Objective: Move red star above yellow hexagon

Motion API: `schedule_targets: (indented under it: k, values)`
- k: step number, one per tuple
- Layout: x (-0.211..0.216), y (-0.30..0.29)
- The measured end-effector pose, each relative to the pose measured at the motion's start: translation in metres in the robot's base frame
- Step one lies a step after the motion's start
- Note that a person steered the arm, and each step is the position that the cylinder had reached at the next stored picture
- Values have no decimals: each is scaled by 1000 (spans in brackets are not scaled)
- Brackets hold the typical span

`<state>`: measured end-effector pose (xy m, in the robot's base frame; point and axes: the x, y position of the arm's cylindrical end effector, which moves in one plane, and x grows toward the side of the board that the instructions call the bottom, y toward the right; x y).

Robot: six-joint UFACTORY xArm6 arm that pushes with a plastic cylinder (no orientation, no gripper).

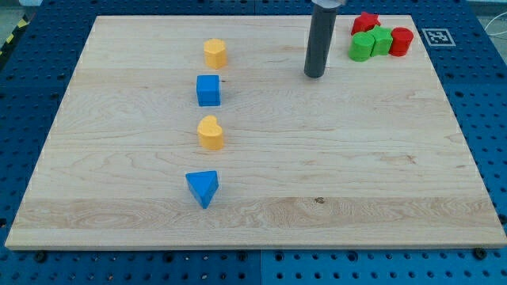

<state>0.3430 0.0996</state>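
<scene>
At view's top: my tip point(315, 76) on wooden board point(317, 158) | left of red star point(365, 22) | no jaws, only a rod

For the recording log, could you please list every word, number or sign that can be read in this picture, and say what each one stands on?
No readable words, numbers or brand names anywhere.
One sign only: a black-and-white square marker, a pattern without letters, at the wooden board's top right corner.
The blocks and the dark rod carry no print.
</scene>
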Motion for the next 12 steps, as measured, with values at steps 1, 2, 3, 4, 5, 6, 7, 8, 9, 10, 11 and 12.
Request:
schedule_targets:
  k: [1, 2, 3, 4, 5, 6, 7, 8, 9, 10, 11, 12]
  values:
    - [0, 18]
    - [-3, 48]
    - [-9, 77]
    - [-4, 104]
    - [5, 134]
    - [-4, 179]
    - [-12, 222]
    - [-21, 245]
    - [-42, 245]
    - [-94, 224]
    - [-127, 184]
    - [-138, 158]
